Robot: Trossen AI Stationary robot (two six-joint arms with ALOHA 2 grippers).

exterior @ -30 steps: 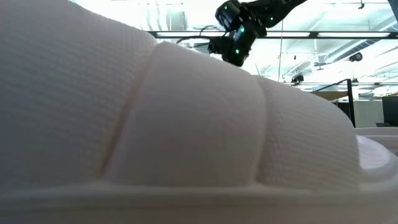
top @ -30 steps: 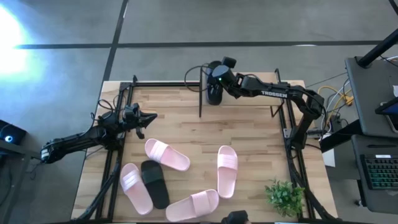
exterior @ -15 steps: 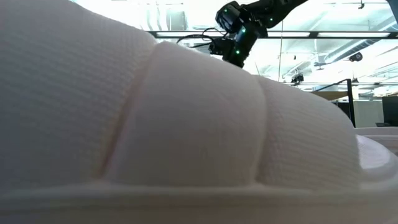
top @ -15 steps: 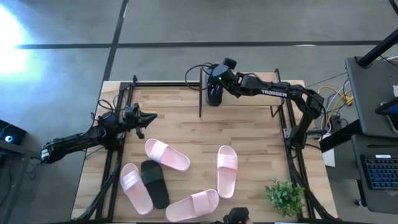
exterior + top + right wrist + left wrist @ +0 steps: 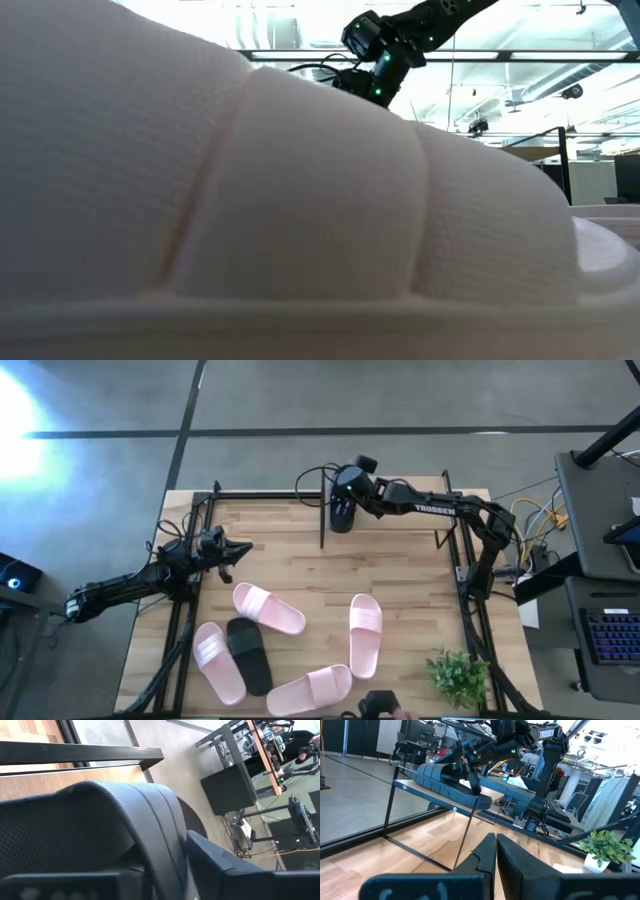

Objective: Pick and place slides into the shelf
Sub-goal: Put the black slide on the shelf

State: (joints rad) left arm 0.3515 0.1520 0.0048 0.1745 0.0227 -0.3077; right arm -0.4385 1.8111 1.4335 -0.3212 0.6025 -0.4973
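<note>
Here, the shelf (image 5: 330,500) spans the upper centre of the high view, a black slide (image 5: 451,783) (ribbed sole, wide strap) lying on it; the right gripper (image 5: 343,482) touches its strap, fingers slightly apart.

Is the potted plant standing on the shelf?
No, the plant stands on the table's near right corner, while the shelf runs along the far edge.

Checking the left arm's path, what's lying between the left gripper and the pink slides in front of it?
In the high view, only bare wooden tabletop lies between the left gripper and the nearest pink slide; nothing stands in that stretch.
</note>
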